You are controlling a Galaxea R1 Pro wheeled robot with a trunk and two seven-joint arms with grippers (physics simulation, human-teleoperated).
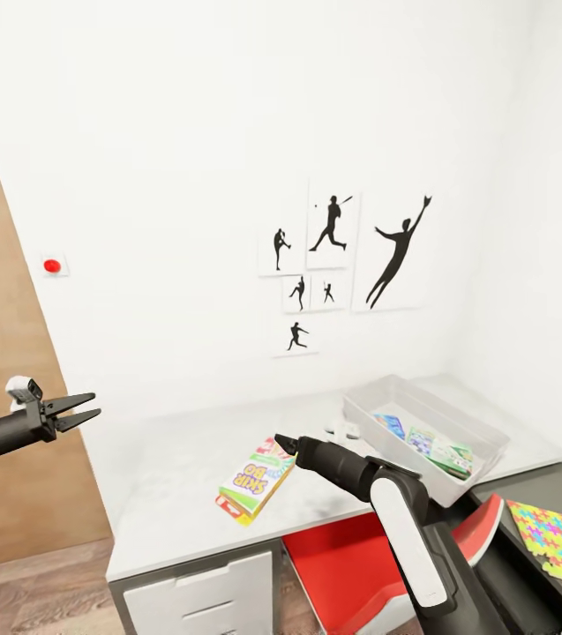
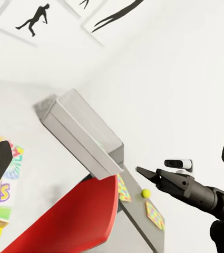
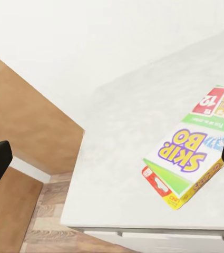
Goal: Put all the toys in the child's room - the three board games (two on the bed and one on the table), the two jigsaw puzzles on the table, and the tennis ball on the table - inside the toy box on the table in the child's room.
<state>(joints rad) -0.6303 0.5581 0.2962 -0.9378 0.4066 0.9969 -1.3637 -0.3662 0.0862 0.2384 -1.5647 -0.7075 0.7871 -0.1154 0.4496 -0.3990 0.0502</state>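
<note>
Looking through the head camera, I see a white table (image 1: pixel 175 476) against the white wall, with black sports silhouette pictures (image 1: pixel 338 256) above it. A board game (image 1: pixel 257 481) lies flat near the front edge of the table; its cover reads "SKIP-BO", upside down from here. My right gripper (image 1: pixel 282 441) hangs just at the far end of this box; whether the tip touches it, and how the jaws stand, I cannot tell from this angle. Behind it to the right stands the grey toy box (image 1: pixel 422 432) with some colourful flat things already inside. One jigsaw puzzle (image 1: pixel 556 542) lies on the darker grey surface at the far right. My left gripper (image 1: pixel 86 410) is in the air well left of the table, jaws a little apart and holding nothing. A small red button (image 1: pixel 51 265) sits on the wall.

In the left wrist camera, the toy box (image 2: pixel 85 137) appears from the side, a red chair (image 2: pixel 75 221) below it, and the tennis ball (image 2: pixel 146 193) on the grey surface near two puzzle sheets. The right gripper (image 2: pixel 139 170) shows here with its fingers wide apart.

In the right wrist camera, "SKIP BO" is clear in yellow letters outlined in purple on the board game (image 3: pixel 193 153), which rests on the table (image 3: pixel 122 158).
</note>
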